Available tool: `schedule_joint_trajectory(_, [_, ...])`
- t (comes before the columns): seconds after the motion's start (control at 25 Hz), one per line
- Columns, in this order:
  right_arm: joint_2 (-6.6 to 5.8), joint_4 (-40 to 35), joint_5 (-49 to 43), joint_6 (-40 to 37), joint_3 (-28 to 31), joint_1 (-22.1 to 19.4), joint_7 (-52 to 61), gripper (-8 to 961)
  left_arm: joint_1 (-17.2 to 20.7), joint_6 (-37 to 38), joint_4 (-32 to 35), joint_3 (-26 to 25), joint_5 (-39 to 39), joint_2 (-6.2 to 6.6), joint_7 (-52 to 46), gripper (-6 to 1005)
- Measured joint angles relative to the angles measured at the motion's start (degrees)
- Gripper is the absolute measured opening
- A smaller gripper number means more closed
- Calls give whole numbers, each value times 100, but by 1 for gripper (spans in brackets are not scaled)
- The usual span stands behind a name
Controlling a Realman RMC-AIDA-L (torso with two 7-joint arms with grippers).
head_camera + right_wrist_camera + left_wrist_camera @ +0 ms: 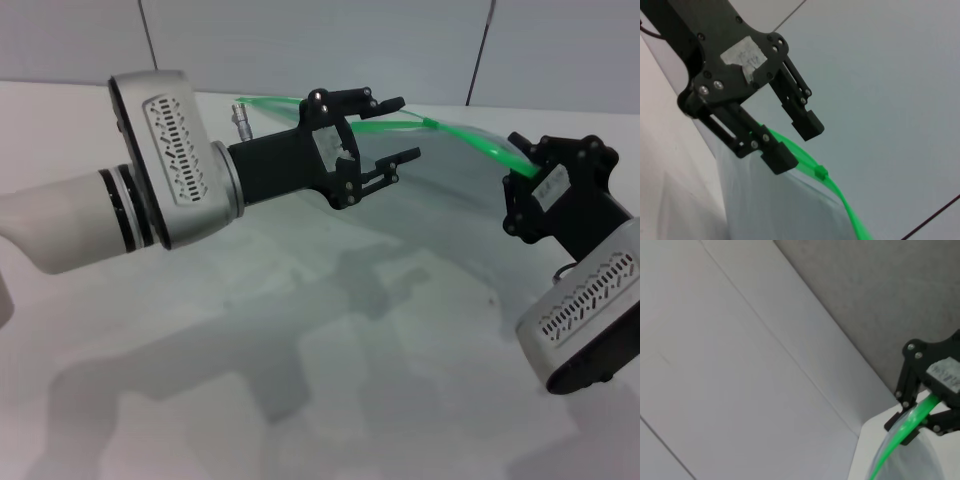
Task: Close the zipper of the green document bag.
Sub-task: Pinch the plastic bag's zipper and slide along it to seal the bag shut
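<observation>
Left gripper (395, 128) is spread wide, gripping nothing, fingers pointing toward the robot's right. Its upper finger sits just above the zipper (455, 132) and its lower finger sits in front of the bag's face, so the green strip runs roughly between the two. Right gripper (528, 170) is clamped on the zipper's right end, holding the green document bag (450, 175) up off the white table (330, 330), w/ the pale translucent sheet hanging below the green edge.

Zipper's long axis runs left to right across the head view, sagging from the left end down toward the right gripper. In the right wrist view a small green slider (821, 172) sits on the strip just beyond the left gripper's fingertips (810, 125), toward the right arm's side; fingers and slider look apart, not touching.

Judgement: left arm is the nearer one to the slider and is the free one, so the next move prob. means pinching that slider, then drawing it along the strip's length while the right gripper anchors the end. Which direction closes it can't be told.
</observation>
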Motion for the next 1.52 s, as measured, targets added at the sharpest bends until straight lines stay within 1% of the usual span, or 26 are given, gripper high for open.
schedule_joint_trajectory(0.16, [0, -46, -1, 0, -17, -24, 0, 49, -20, -108, 62, -23, -14, -5, 79, 487])
schedule_joint_trajectory(0.44, [0, -125, -40, -13, -84, -26, 0, 49, -112, -81, 116, -27, -14, -23, 252, 490])
schedule_joint_trajectory(0.8, [0, -193, -76, -8, -145, -46, 0, 49, -196, -48, 252, -156, -13, -18, 255, 485])
schedule_joint_trajectory(1.44, [0, -269, -212, 7, -202, -60, 0, 48, -251, -118, 260, -144, -70, -11, 255, 482])
schedule_joint_trajectory(1.52, [0, -272, -212, 7, -202, -60, 0, 48, -282, -119, 266, -134, -70, -11, 255, 440])
